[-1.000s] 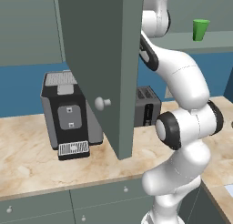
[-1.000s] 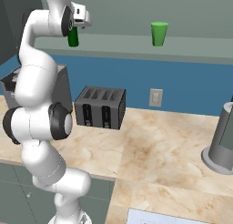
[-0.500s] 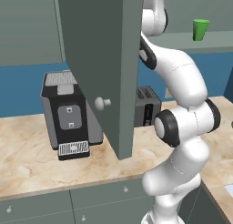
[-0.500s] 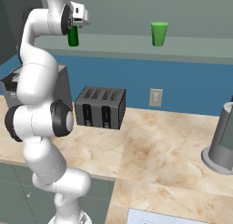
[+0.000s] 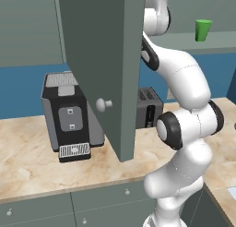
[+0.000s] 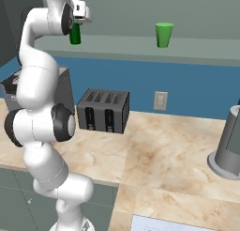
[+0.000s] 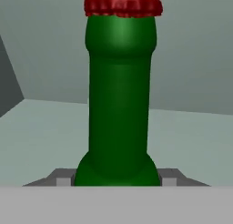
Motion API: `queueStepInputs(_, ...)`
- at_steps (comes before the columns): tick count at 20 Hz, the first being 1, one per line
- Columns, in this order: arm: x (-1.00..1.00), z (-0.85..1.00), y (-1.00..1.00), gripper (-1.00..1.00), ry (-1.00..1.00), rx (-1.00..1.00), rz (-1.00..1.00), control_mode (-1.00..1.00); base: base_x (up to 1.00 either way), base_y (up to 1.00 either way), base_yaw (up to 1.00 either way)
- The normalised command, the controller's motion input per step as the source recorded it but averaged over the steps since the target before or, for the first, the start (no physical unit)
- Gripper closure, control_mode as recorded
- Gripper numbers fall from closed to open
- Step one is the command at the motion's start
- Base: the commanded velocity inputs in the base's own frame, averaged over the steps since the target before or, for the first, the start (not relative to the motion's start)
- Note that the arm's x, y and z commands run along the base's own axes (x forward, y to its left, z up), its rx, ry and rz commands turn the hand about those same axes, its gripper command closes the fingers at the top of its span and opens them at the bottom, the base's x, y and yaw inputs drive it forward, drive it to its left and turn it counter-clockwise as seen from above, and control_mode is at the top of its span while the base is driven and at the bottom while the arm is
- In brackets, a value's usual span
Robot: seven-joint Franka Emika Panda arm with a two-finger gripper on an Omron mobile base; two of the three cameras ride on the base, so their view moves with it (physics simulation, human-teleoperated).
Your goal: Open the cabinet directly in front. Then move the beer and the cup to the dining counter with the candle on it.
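Note:
The cabinet stands open, its grey-green door [image 5: 101,60] swung out toward me with the pale knob [image 5: 103,103] facing left. On the shelf [image 6: 122,47] inside stands the beer [image 6: 75,35], a dark green bottle with a red cap [image 7: 123,7]. My gripper [image 6: 76,29] reaches up to it. In the hand view the gripper [image 7: 117,177] has a fingertip [image 7: 63,177] pressed against each side of the bottle's [image 7: 119,95] shoulder. The bright green cup [image 6: 163,35] stands upright further right on the same shelf, also seen as the cup [image 5: 202,30]. The dining counter is out of view.
Under the cabinet on the marble worktop [image 6: 154,155] are a dark toaster [image 6: 103,110], a coffee machine [image 5: 69,115] and a grey appliance [image 6: 227,145] at far right. The open door hangs over the worktop left of my arm. Low drawers [image 5: 69,207] run below.
The jaws have narrowed from wide open onto the bottle. The arm and the bottle have hardly moved, and the cup has stayed put.

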Motion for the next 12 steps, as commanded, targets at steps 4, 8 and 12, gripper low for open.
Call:
queueStepInputs(4,-0.14,0.16,0.0,1.0,-0.36,0.0,0.0,-1.0,0.0,0.0,0.0)
queueStepInputs(8,0.0,0.0,0.0,1.0,0.0,0.0,0.0,-1.0,0.0,0.0,0.0)
queueStepInputs(12,-0.14,0.0,0.0,1.0,-0.05,0.0,0.0,-1.0,0.0,0.0,0.0)
